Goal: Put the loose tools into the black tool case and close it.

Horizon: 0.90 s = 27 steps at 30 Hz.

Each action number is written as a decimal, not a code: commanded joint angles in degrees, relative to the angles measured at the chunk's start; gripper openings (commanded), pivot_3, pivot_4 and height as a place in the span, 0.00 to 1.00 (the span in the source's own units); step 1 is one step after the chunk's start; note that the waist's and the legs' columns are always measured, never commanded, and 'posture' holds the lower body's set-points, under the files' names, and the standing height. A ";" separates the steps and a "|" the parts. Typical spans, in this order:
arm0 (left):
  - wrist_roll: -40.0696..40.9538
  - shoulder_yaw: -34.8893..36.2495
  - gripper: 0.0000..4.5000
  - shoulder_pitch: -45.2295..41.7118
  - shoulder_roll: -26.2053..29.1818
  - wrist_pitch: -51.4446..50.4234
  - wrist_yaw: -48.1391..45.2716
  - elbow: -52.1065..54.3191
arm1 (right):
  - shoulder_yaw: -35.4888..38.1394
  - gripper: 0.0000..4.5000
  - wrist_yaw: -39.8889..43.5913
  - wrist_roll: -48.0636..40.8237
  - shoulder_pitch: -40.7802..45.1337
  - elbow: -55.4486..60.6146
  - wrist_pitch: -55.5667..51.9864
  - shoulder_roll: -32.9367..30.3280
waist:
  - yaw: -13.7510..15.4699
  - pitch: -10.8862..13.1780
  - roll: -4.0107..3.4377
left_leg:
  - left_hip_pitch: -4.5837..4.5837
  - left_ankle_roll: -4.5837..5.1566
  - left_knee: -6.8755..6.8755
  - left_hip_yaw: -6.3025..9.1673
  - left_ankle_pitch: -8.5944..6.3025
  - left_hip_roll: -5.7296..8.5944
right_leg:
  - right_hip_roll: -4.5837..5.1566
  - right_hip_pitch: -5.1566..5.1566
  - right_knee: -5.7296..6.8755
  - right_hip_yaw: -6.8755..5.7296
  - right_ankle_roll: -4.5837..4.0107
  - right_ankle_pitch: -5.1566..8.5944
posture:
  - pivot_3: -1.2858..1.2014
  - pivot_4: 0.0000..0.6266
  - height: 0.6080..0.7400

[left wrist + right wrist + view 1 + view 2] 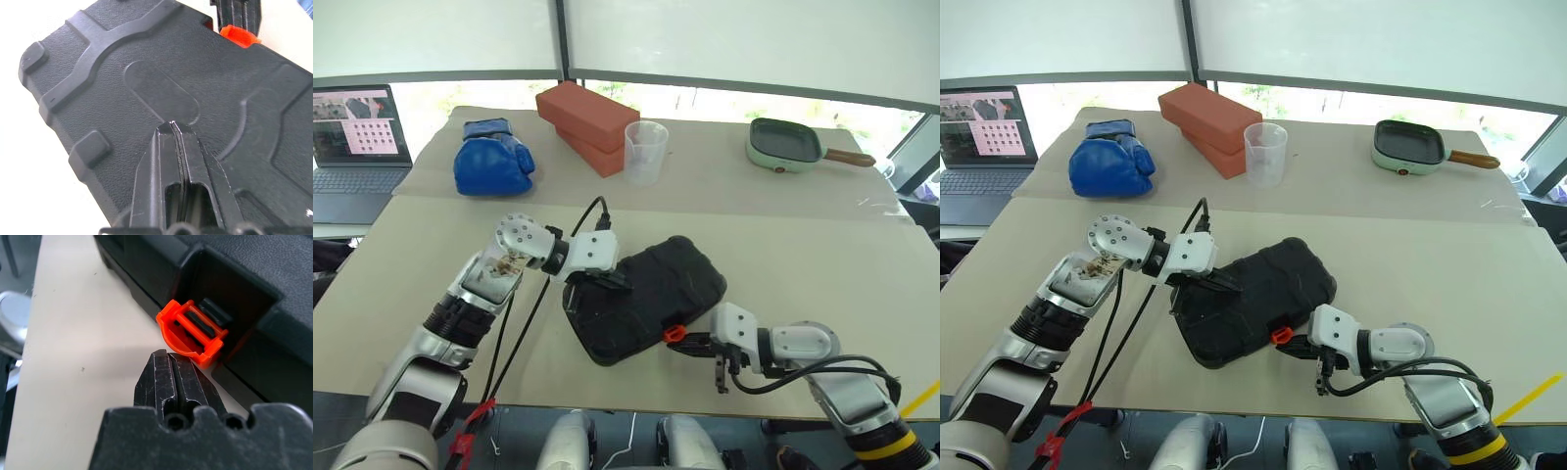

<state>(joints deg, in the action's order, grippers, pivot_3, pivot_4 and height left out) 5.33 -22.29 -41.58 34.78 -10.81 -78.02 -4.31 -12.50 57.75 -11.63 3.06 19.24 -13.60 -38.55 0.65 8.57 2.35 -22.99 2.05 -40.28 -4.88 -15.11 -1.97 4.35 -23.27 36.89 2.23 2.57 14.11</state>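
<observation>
The black tool case [661, 289] lies on the table with its ribbed lid down. No loose tools are in view. My left gripper [619, 282] is shut, its tips resting on the lid [146, 83] near the case's left end. The orange latch [193, 333] sticks out from the case's front edge, flipped open. Just in front of the latch [674, 333] and touching it, my right gripper [167, 356] is shut with nothing between its fingers.
At the back of the table stand two red bricks [582, 117], a blue boxing glove [492, 157], a clear measuring cup [645, 152] and a green pan [788, 145]. A laptop [352, 147] sits far left. The table's front edge runs right below the case.
</observation>
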 commanded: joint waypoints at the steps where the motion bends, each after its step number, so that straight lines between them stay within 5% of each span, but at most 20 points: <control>1: -1.81 -3.03 0.01 1.46 -1.25 -0.19 -0.26 0.20 | 5.29 0.00 -3.40 -4.19 1.08 5.45 0.74 2.19 | 0.00 0.00 0.00 | 0.00 0.00 0.00 0.00 0.00 0.00 | 0.00 0.00 0.00 0.00 0.00 0.00 | 0.52 0.24 0.99; 15: -2.65 -1.16 0.01 3.74 -0.98 -0.43 0.74 -1.13 | 8.43 0.00 -1.59 -6.92 0.27 7.60 -3.60 -0.46 | -0.03 -0.01 -0.01 | 0.12 0.00 0.00 0.00 0.00 -0.01 | 0.01 0.11 0.00 0.02 -0.01 0.00 | 0.52 0.24 0.99; 20: 7.18 9.06 0.30 7.82 5.81 -15.00 -0.10 5.73 | 17.41 0.31 4.39 -17.62 -2.23 12.02 -10.98 -8.94 | -0.42 0.00 -0.02 | 0.09 0.01 0.10 0.01 -0.01 -0.10 | 0.04 0.05 -0.03 0.04 0.00 0.00 | 0.52 0.24 0.99; 25: 16.52 20.80 0.72 15.41 16.00 -25.07 -0.61 13.05 | 29.21 0.72 10.29 -28.70 -2.36 9.53 -18.84 -17.42 | -1.45 0.03 -0.05 | 0.19 0.01 0.49 0.01 -0.01 -0.24 | 0.00 -0.01 -0.09 0.04 -0.14 0.08 | 0.52 0.24 0.99; 27: 21.13 31.86 0.88 22.01 22.40 -31.52 -1.47 15.63 | 35.52 0.86 15.97 -32.67 -1.23 3.89 -22.96 -23.21 | -1.54 0.14 -0.06 | 0.17 0.00 0.49 0.00 0.00 -0.30 | 0.01 -0.02 -0.12 0.00 -0.15 0.09 | 0.52 0.24 0.99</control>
<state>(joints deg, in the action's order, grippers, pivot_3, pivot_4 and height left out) 22.56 1.08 -21.34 53.35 -37.79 -78.72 8.59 16.36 69.79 -40.28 1.00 26.42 -33.47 -58.58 -0.89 8.72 2.29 -22.88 2.04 -39.80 -4.95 -15.12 -2.29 4.38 -23.40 36.79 2.28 2.41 14.20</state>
